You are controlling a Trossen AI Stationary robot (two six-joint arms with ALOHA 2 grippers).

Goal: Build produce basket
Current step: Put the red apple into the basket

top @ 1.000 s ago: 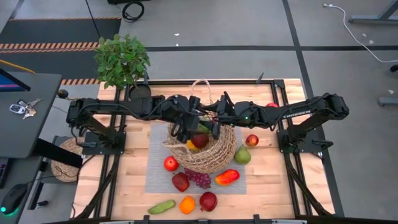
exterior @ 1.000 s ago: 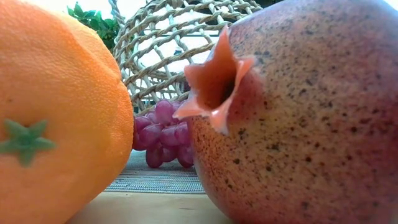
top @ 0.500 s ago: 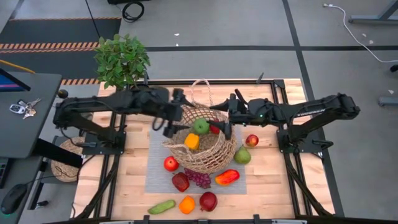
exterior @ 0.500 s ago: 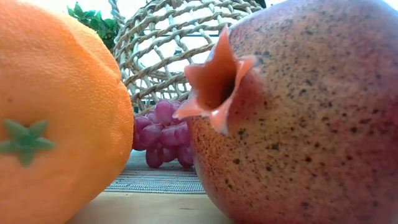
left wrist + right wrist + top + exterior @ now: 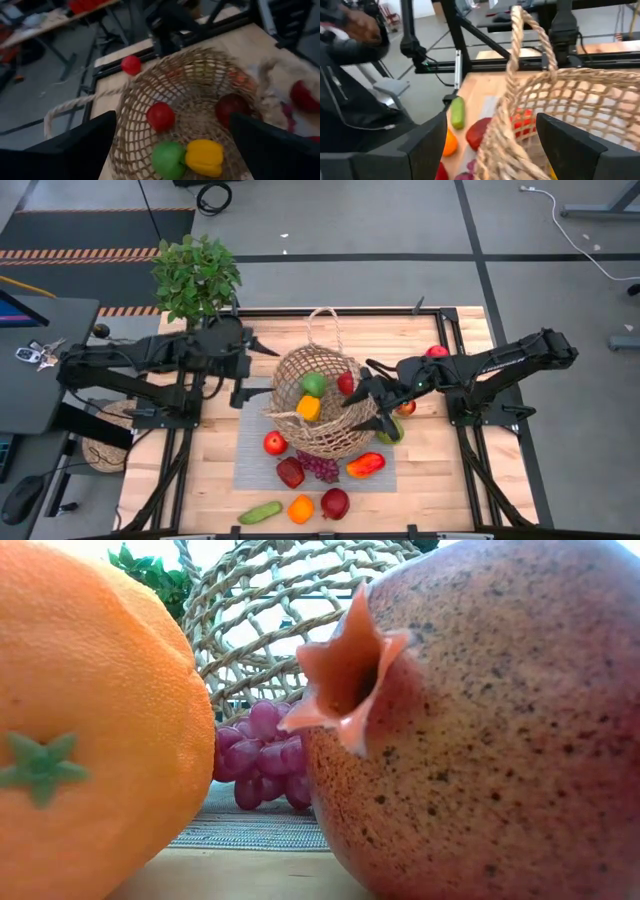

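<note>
The surface [image 5: 200, 480] occupies the lower centre of the high view, and the basket [image 5: 325, 405] stands near its middle on a grey mat [image 5: 252, 470], upright, mouth up, its thin looped handle [image 5: 322, 320] leaning toward the top of the frame. Being round, the basket has no long axis of its own; the only direction it shows is that of the handle. Inside lie a green fruit [image 5: 314, 384], a yellow pepper [image 5: 309, 408] and a red fruit [image 5: 346, 383]. The left gripper [image 5: 255, 370] sits just left of the basket with jaws spread and empty; the right gripper [image 5: 366, 402] sits at the basket's right rim, jaws likewise apart and holding nothing. Main risk, in my judgement: the right jaws are so close to the open weave and rim that a sideways move could snag the wicker and drag or tip the basket, spilling what is already loaded. The pear [image 5: 391, 431] and apple [image 5: 405, 406] lie directly beside that gripper and could be knocked off the mat. Most produce is not yet loaded, lower in the frame: a pomegranate [image 5: 335, 503], an orange [image 5: 300, 509], grapes [image 5: 318, 467], a red-orange pepper [image 5: 365, 465] and a cucumber [image 5: 261, 512], whose long axis runs roughly left to right, tilted slightly upward at its right end. The round pieces may roll if nudged.
</note>
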